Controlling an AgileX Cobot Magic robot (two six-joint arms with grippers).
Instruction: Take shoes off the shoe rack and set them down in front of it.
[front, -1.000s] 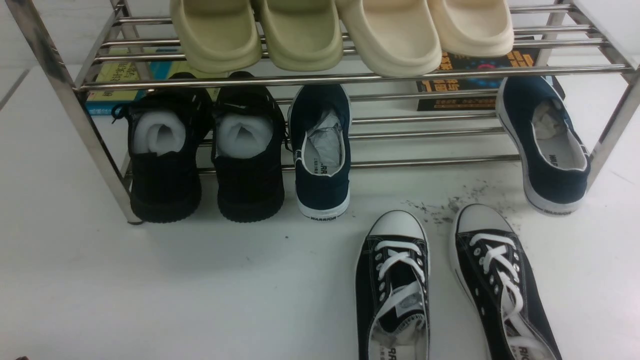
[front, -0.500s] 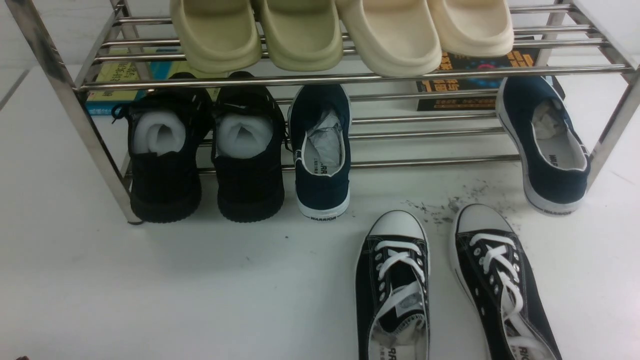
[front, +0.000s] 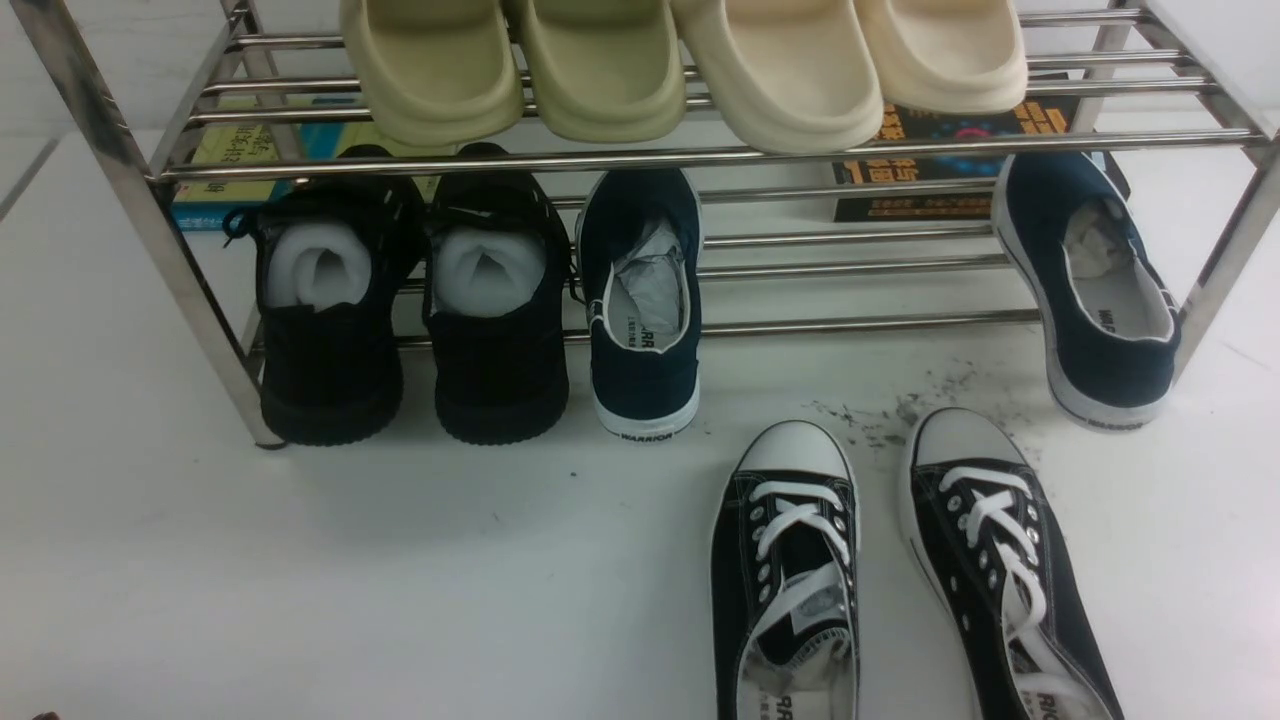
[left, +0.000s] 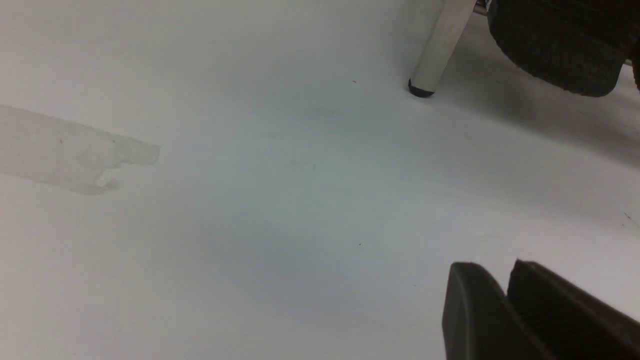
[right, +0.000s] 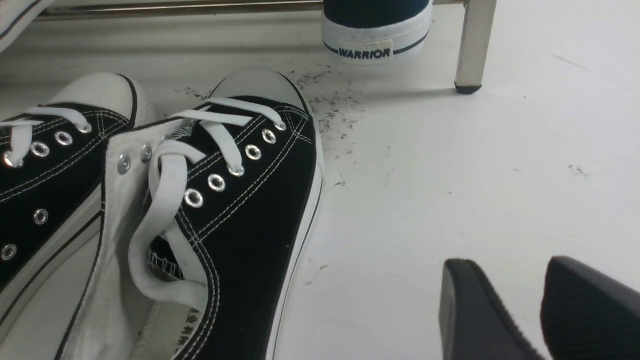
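1. The shoes (front: 905, 570) are lying on the bench (front: 400, 580) before the shoe rack (front: 700, 155).
2. Right fingers (right: 470, 310) are standing parted, empty, beside the shoes.
3. Left fingers (left: 475, 315) are sitting slightly parted, empty.

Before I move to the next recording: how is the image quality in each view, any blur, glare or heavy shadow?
Front view: sharp enough, bright glare on the shoe rack tubes, soft shadow under the lower shelf. Left wrist view: soft and low in contrast, a broad dim patch on the floor, left gripper dark and blurred. Right wrist view: the shoes are crisp, stitching and eyelets readable; right gripper blurred.
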